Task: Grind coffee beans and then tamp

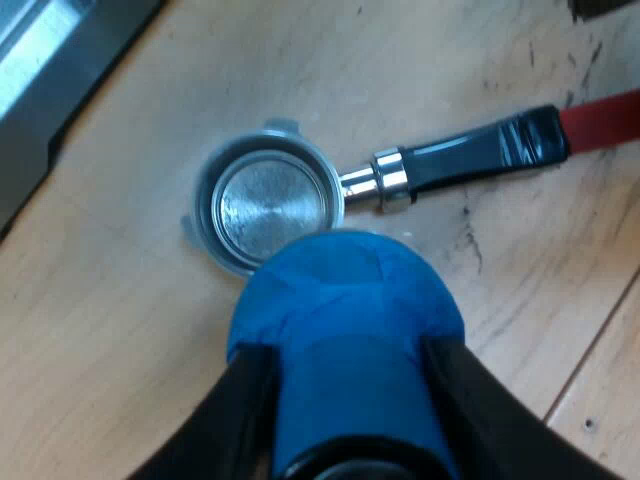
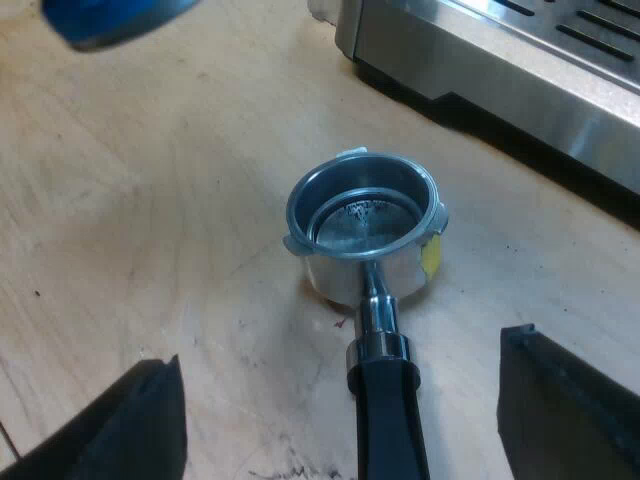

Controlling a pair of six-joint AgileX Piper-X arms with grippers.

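The metal holder lies loose on the wooden table, its round basket facing up and showing a bare shiny bottom. Its dark handle ends in red. My left gripper is shut on the blue tamper, which hangs above the table just beside the basket's rim. In the right wrist view the holder lies with its handle pointing between the wide-apart fingers of my right gripper, which is open and holds nothing. The blue tamper shows beyond the basket.
The espresso machine's steel base stands close behind the holder, and its edge is also near the basket in the left wrist view. Bare wooden table with a few dark specks surrounds the holder.
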